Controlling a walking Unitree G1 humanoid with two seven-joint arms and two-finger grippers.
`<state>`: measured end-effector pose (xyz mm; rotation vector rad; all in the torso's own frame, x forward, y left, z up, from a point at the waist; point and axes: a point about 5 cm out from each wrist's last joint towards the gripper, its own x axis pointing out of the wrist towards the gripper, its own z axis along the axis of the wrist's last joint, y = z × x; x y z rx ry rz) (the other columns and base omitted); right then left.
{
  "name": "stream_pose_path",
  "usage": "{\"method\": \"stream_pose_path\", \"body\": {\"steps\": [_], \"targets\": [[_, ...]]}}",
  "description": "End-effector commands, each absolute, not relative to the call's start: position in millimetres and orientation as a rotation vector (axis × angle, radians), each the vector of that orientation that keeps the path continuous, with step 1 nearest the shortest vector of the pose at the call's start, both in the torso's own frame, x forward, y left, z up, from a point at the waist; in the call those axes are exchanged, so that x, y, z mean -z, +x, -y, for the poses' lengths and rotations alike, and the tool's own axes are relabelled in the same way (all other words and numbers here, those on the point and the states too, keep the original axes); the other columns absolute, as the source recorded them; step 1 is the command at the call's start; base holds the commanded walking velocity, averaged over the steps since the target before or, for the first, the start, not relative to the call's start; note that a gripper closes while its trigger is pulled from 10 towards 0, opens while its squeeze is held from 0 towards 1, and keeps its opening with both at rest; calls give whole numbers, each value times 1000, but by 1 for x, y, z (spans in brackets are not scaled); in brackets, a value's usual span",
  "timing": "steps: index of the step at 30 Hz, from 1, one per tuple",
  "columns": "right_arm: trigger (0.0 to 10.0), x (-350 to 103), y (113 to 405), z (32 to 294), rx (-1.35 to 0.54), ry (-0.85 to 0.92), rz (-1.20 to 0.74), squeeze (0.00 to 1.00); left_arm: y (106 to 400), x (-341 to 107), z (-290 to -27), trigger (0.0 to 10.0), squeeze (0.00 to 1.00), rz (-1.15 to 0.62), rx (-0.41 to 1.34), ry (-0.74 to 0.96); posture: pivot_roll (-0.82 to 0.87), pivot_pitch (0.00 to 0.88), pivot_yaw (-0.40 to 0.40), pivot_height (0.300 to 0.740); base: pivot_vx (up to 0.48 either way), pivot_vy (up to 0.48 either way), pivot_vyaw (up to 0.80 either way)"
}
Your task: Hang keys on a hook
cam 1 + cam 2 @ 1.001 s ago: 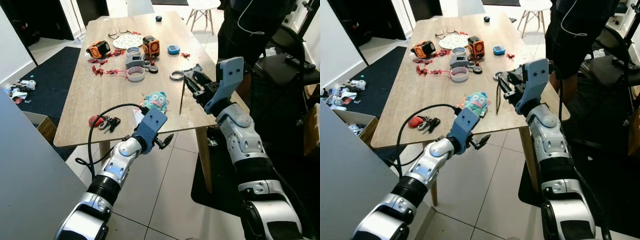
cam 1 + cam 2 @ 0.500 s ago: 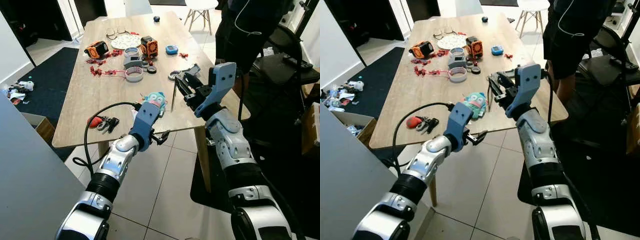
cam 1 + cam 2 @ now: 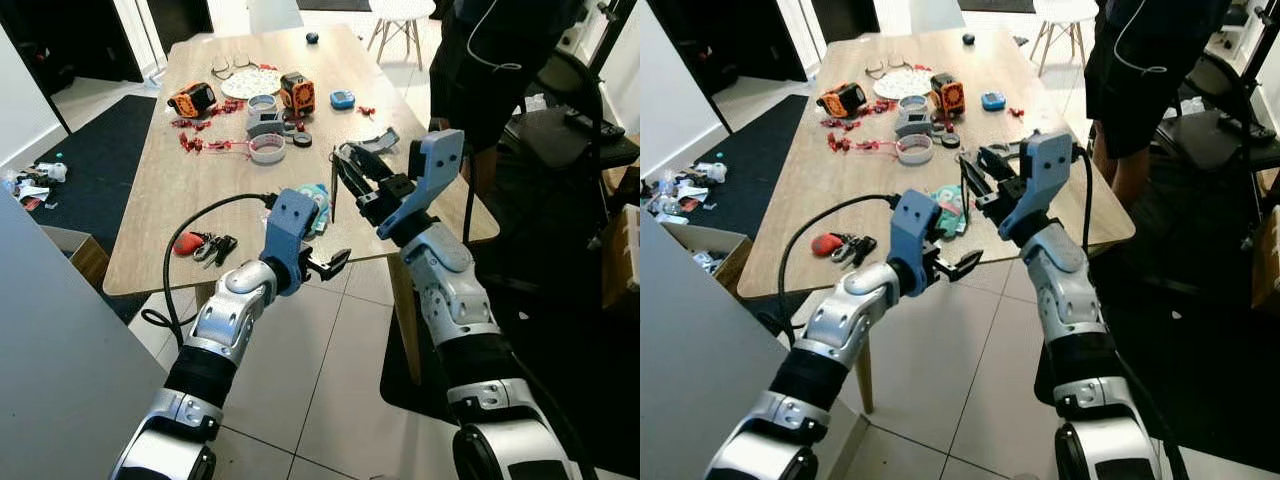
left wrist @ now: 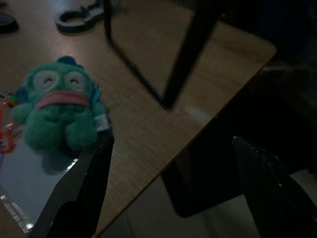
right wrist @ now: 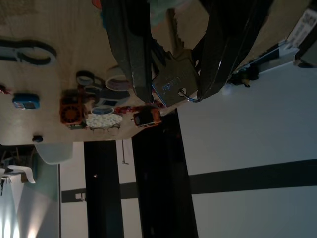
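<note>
Cluttered wooden table [image 3: 180,215] on tiled floor [image 3: 320,390].

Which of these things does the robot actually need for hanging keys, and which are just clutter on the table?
For the job:
- key, clamped in the right gripper
- bunch of keys with a red fob, lying on the table, possibly

Just lying about:
- teal plush toy
- tape roll
- orange gadget
- glasses

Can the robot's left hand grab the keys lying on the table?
Probably yes. The left gripper is open and hangs just off the table edge; the keys lie near that edge, past the plush toy and its card.
</note>
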<state>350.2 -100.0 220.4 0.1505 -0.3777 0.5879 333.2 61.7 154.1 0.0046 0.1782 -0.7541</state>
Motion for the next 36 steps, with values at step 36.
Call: {"method": "stream_pose_path", "body": {"steps": [36], "targets": [[10000, -200, 346, 83, -590, 188, 328, 0, 342, -167, -66, 10000, 0, -231, 467, -295, -89, 92, 70, 740, 0, 0, 0]]}}
